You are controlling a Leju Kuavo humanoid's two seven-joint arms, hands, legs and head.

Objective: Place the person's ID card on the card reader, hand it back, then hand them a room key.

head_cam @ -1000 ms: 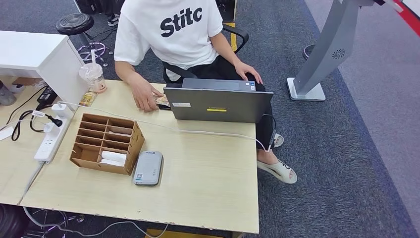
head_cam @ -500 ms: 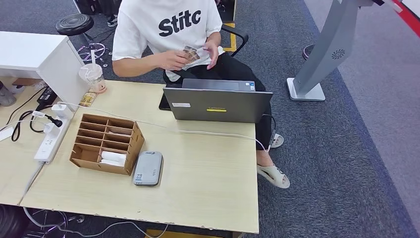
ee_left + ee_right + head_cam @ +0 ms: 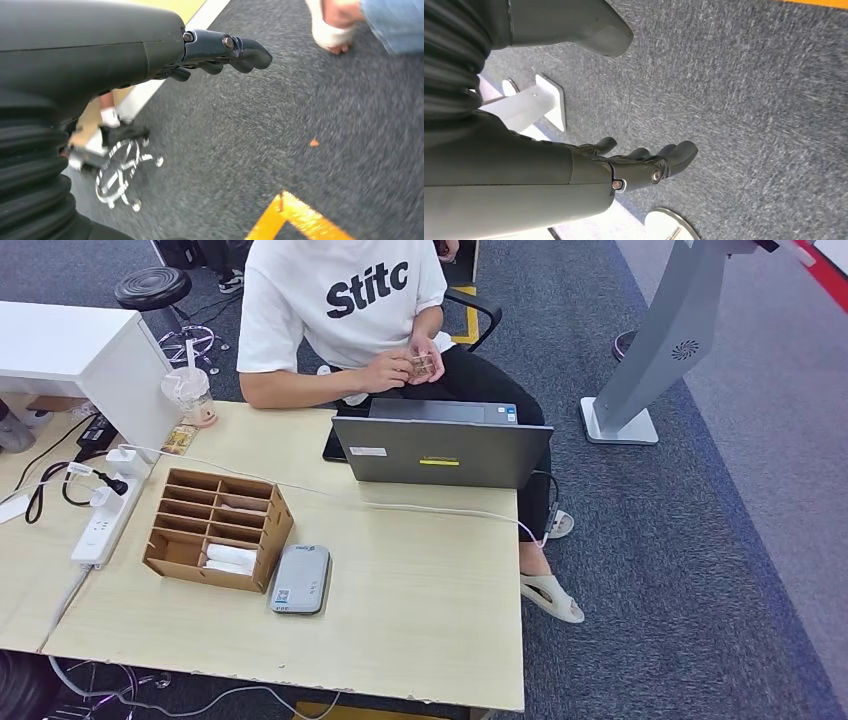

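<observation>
Plainly, the counter [image 3: 420,610] spanned the lower left of the head view, the person [image 3: 345,310] seated at top centre holding the ID card [image 3: 423,366] in both hands, well apart from the card reader [image 3: 300,579] at lower left. Both the left hand [image 3: 220,55] and right hand [image 3: 644,162] hung empty, fingers loosely curled. A reach might clip the laptop [image 3: 440,445] or cable [image 3: 420,507].

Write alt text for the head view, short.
A seated person across the desk holds a small card in both hands behind an open laptop. Nearer on the desk sit a card reader and a cardboard organizer.
</observation>
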